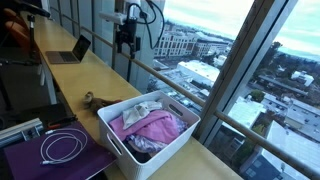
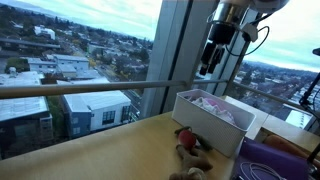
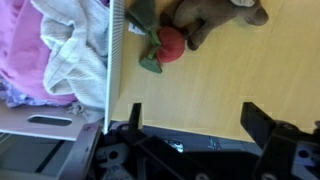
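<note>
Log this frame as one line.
gripper: open, empty, raised high above counter | nearest: plush toy lying on counter beside white bin | bin contents: pink and cream clothes

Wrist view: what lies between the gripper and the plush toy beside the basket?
Only bare wooden countertop lies between the open gripper and the plush toy, as the wrist view shows. The white basket stands off to the side.
</note>
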### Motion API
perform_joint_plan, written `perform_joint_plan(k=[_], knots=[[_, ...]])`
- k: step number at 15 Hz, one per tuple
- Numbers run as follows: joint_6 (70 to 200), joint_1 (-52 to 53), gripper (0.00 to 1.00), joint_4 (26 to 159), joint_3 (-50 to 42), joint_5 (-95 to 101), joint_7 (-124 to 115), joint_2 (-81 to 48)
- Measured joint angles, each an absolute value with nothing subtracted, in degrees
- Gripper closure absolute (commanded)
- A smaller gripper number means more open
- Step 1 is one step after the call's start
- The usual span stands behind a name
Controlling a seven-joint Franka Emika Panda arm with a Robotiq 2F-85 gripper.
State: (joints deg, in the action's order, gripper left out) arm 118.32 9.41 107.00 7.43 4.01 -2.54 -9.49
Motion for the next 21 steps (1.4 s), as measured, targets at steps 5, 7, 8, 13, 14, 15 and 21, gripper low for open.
perform_joint_plan(k=[5, 7, 8, 13, 14, 15, 21], knots=[[127.81, 11.87, 0.0, 120.16, 9.11, 4.01, -7.74, -9.78], [132.3, 12.78, 0.0, 124.43, 9.64, 4.06, -9.12, -10.41], [134.37, 13.29, 0.0, 126.01, 9.91, 4.12, -9.72, -10.97], [140.16, 15.96, 0.0, 128.95, 10.21, 7.72, -13.22, -15.03], [140.48, 16.14, 0.0, 128.88, 10.2, 8.76, -13.48, -15.66], [140.5, 16.19, 0.0, 128.7, 10.14, 9.93, -13.5, -16.12], [140.41, 16.19, 0.0, 125.67, 9.87, 12.81, -10.37, -18.51]])
